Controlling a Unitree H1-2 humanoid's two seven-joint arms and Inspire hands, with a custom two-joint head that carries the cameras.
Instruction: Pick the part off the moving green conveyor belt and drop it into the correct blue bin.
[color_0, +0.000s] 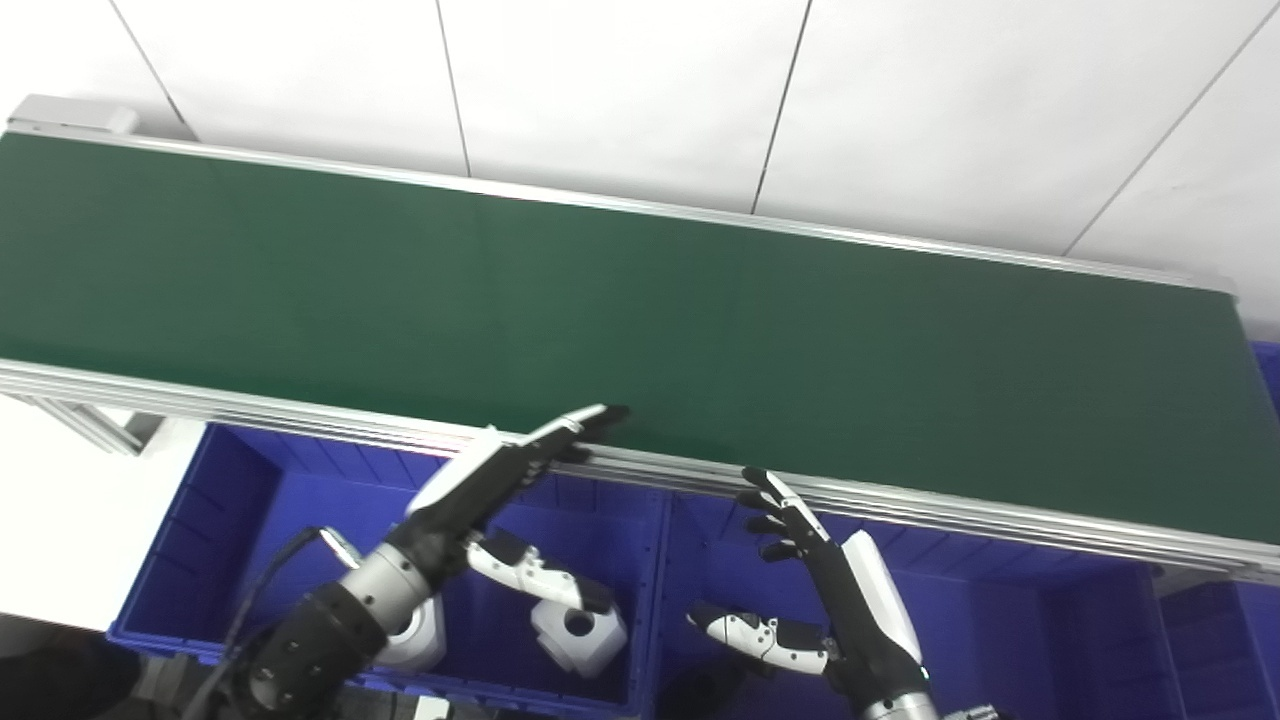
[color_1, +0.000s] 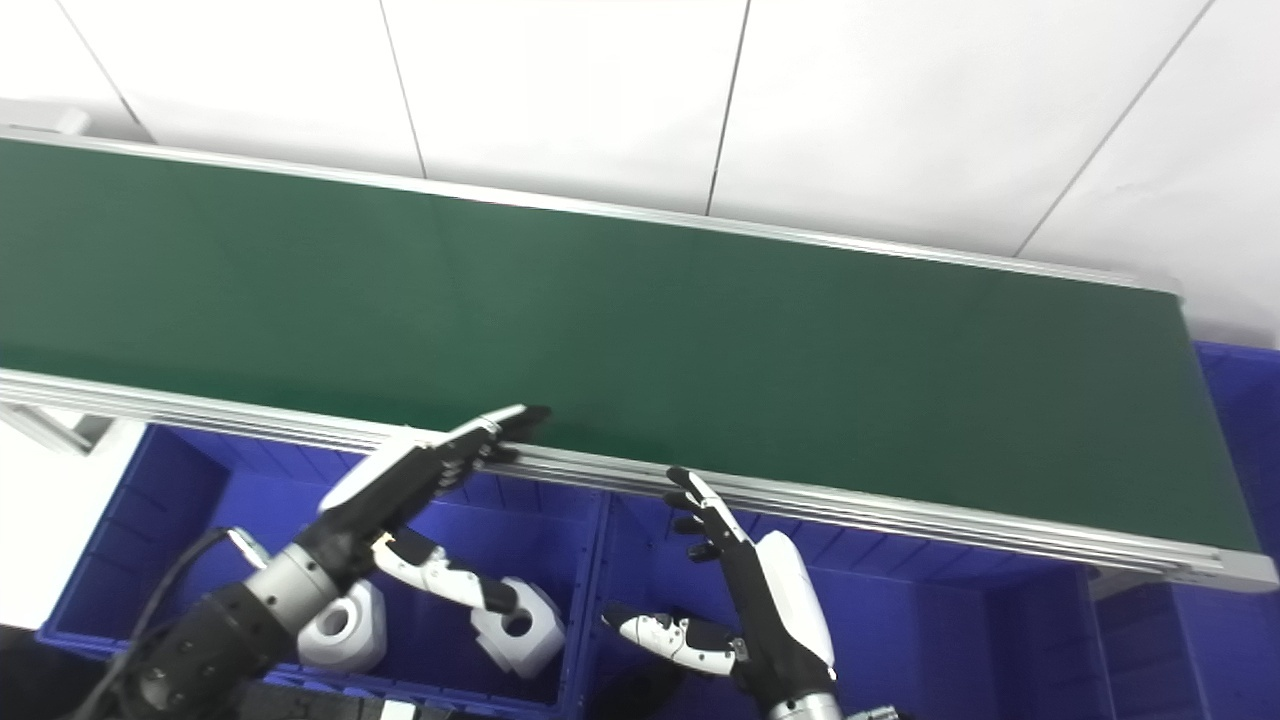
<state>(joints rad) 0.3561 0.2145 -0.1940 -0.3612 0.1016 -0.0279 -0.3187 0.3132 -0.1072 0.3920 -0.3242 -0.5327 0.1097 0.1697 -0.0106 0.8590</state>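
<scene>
The green conveyor belt (color_0: 640, 320) runs across the view and carries no part. My left hand (color_0: 500, 480) is open and empty, fingers stretched over the belt's near rail, above the left blue bin (color_0: 230, 520). Two white parts lie in that bin: one (color_0: 582, 636) under the thumb, one (color_0: 420, 635) partly hidden by my left wrist. My right hand (color_0: 835, 590) is open and empty, fingers pointing up at the near rail, over the middle blue bin (color_0: 980, 640).
The belt's aluminium near rail (color_0: 900, 505) runs beneath my left fingers and by my right fingertips. A further blue bin (color_0: 1215, 640) sits at the right, and a blue edge (color_0: 1268, 370) shows past the belt's right end. A white tiled floor lies behind the belt.
</scene>
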